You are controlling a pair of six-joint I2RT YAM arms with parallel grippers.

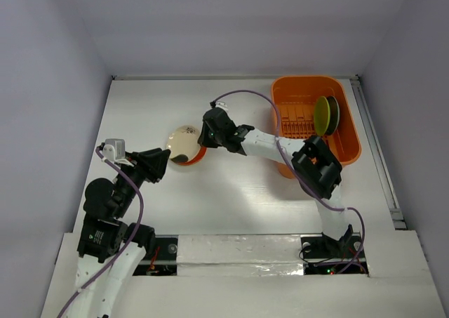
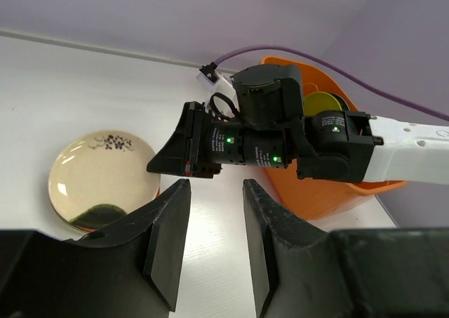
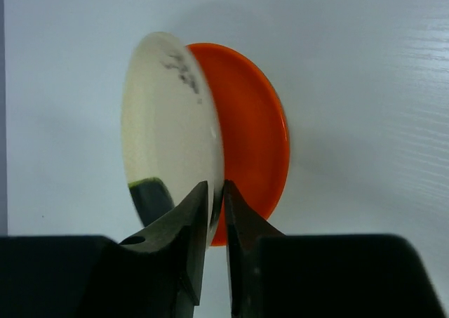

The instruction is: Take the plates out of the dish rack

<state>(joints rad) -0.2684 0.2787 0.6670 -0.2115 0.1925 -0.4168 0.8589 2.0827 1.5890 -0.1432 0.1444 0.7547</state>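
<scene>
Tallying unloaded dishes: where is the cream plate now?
Top view: the cream plate sits on the table left of centre, overlapping a red-orange plate, its rim between the jaws of the right tool, left of the dish rack.

Four plates: cream plate [image 1: 181, 140], orange plate [image 1: 199, 156], yellow-green plate [image 1: 322, 116], dark plate [image 1: 334, 114]. One dish rack [image 1: 349, 139]. Two grippers: left gripper [image 2: 216, 191], right gripper [image 3: 216, 189].

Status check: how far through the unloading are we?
Done: red-orange plate lies on the table. In hand: right gripper pinches the cream plate, resting on it; left gripper open, empty. Left: yellow-green plate and dark plate stand in the dish rack.
</scene>
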